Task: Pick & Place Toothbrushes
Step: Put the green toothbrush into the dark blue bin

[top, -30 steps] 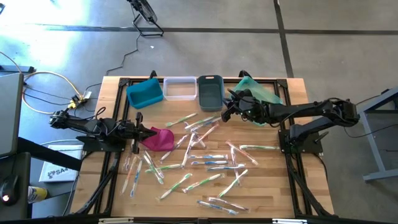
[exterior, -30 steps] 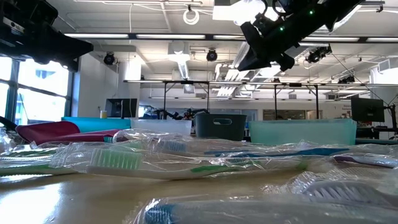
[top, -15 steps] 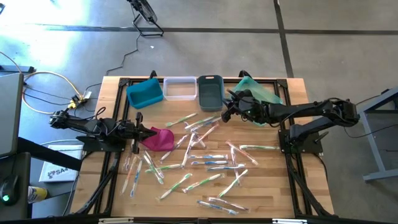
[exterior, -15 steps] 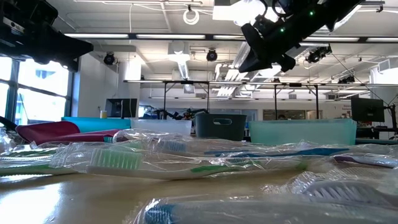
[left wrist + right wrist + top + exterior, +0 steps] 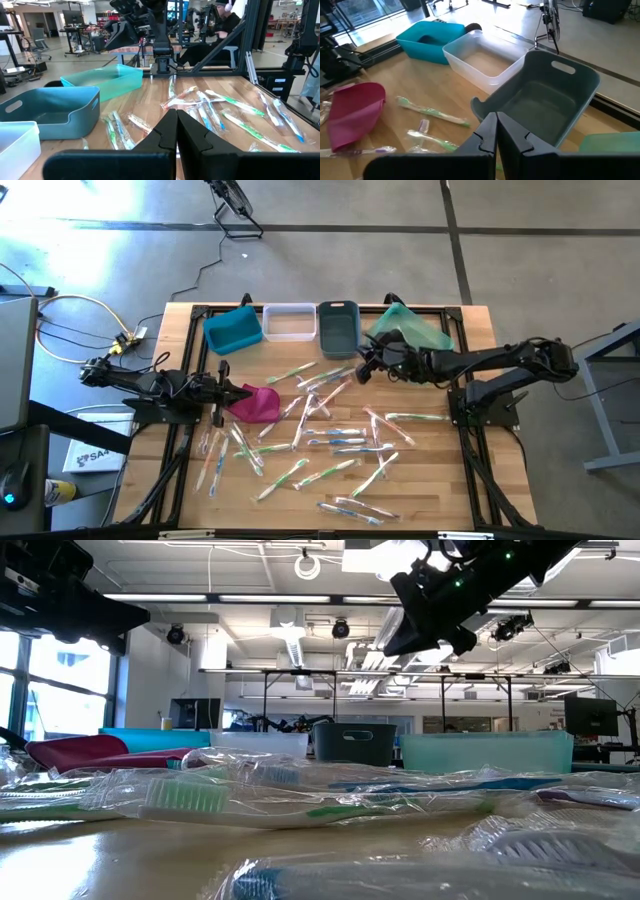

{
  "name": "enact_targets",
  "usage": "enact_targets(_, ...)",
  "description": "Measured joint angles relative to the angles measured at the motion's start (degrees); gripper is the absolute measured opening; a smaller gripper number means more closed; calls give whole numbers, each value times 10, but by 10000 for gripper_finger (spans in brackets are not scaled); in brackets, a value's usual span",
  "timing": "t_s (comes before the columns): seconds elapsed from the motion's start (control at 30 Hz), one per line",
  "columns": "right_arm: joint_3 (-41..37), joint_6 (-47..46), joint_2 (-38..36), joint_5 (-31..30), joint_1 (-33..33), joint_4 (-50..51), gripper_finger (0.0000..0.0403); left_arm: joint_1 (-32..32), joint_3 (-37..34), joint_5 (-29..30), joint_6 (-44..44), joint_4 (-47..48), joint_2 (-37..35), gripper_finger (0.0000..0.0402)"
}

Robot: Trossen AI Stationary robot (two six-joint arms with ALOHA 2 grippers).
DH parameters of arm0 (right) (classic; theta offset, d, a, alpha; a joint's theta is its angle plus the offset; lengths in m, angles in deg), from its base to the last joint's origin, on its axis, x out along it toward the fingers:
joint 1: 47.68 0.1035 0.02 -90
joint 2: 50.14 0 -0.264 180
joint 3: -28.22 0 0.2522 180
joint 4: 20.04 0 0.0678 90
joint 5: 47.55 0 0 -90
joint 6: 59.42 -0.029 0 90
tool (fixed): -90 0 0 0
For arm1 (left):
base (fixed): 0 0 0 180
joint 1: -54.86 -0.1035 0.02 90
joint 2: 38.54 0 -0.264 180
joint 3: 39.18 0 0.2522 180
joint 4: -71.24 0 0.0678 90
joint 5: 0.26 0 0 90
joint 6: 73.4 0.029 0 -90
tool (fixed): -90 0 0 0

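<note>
Toothbrushes (image 5: pixel 330 442) lie scattered in wrappers across the desk's middle, none lifted. Left claw (image 5: pixel 243 391) clenched, empty, waits by the left edge beside the magenta pouch (image 5: pixel 256 404). Right claw (image 5: pixel 360 364) clenched, empty, hovers near the grey bin (image 5: pixel 338 326) at the far edge. Approach step, seemingly; next it must open and descend onto one brush.

We see two dark, slender, multi-jointed arms on black frame bases bolted to the table's edges. The right arm (image 5: pixel 500 360) carries small green indicator lights near its wrist; the left arm (image 5: pixel 140 383) trails black cabling. Each ends in matte black, angular fingers (image 5: pixel 512 135) with stepped inner edges.
</note>
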Motion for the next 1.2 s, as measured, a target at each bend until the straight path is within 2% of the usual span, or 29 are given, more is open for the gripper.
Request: enact_targets(1.2, 0, 20, 0, 2, 20, 17, 3, 0, -1, -3, -20, -21, 0, 0)
